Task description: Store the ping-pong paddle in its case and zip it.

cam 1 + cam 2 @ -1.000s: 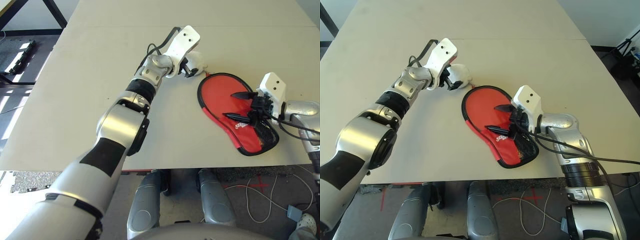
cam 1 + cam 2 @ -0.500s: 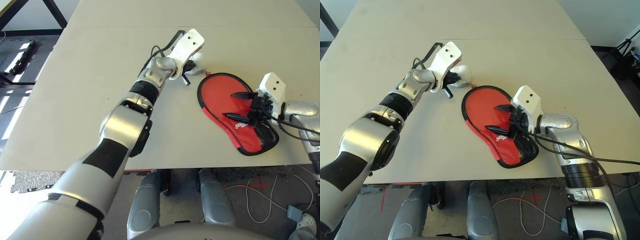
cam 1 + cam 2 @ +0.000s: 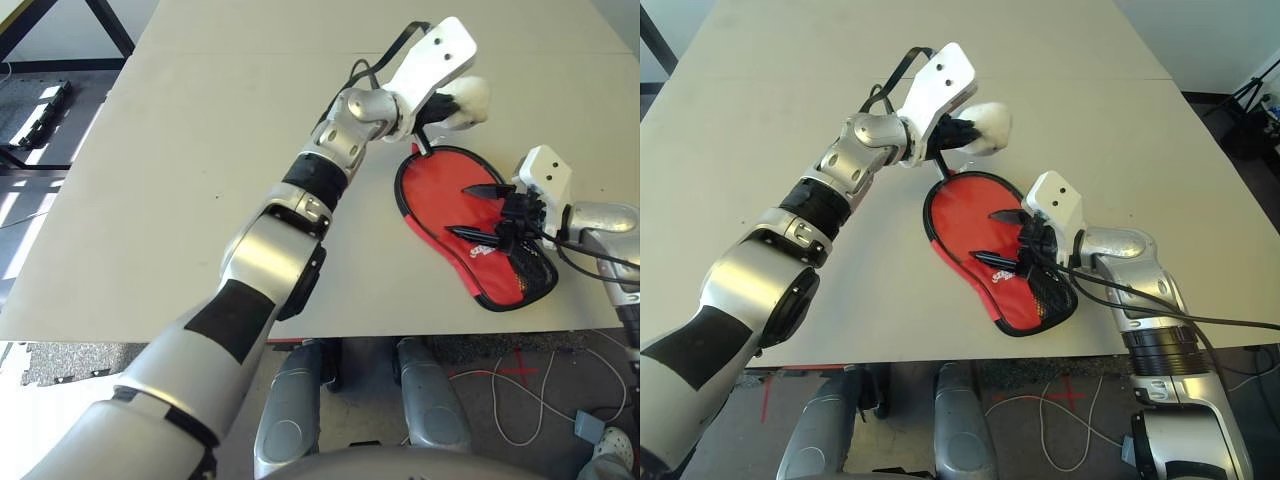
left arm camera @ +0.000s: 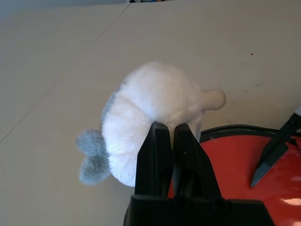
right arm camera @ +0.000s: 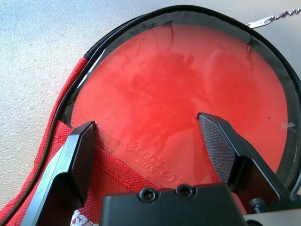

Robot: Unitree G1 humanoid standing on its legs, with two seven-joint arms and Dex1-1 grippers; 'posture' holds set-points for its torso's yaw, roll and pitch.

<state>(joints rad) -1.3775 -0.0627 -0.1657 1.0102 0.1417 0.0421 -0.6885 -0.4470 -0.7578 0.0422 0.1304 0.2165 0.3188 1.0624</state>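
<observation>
The ping-pong paddle [image 5: 188, 94] lies in its case [image 3: 1035, 300] on the table, its round red face showing inside the black trim while the handle is hidden under the red fabric and mesh pocket. My right gripper [image 3: 982, 235] hovers open just above the red face, holding nothing. At the case's far end, my left gripper [image 4: 170, 126] is shut on a white fluffy ball [image 3: 462, 100] and holds it above the table. A thin cord hangs from there to the case's far rim.
The pale table [image 3: 200, 150] stretches wide to the left and behind the case. The case lies near the table's front edge. Cables [image 3: 530, 400] trail on the floor at the lower right.
My left gripper closed on the white ball and lifted it up and to the right, off the table. The right gripper and the case have stayed put.
</observation>
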